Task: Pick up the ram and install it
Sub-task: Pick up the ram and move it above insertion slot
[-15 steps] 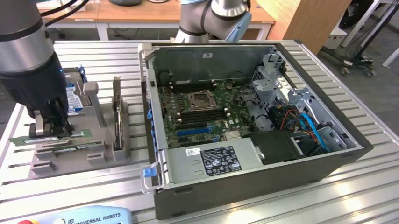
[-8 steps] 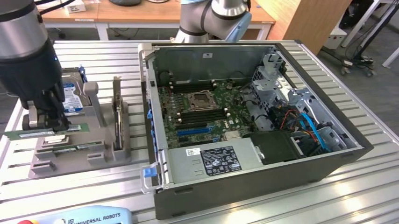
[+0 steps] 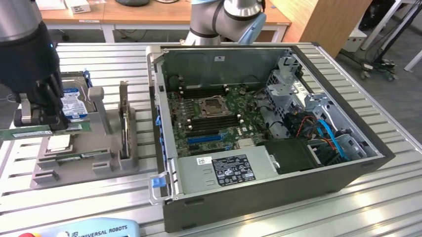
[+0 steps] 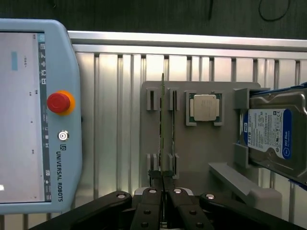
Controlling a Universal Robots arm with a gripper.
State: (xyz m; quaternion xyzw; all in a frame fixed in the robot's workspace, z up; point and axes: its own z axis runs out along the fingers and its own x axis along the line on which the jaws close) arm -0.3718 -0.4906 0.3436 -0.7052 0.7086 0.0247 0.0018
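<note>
Gripper [image 4: 163,180]: jaws nearly shut, pinching ram [image 4: 163,129] by flat faces, likely to prevent twist. Ram runs edge-on ahead of jaws, over holder [image 4: 201,153] slots. Beside: processor [image 4: 205,107], drive [image 4: 271,132], each seated. Farthest: case [image 3: 218,61], lid off, board accessible.

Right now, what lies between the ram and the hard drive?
The square silver processor chip, seated in its own pocket of the grey holder; the wrist view shows it between the ram and the hard drive.
</note>
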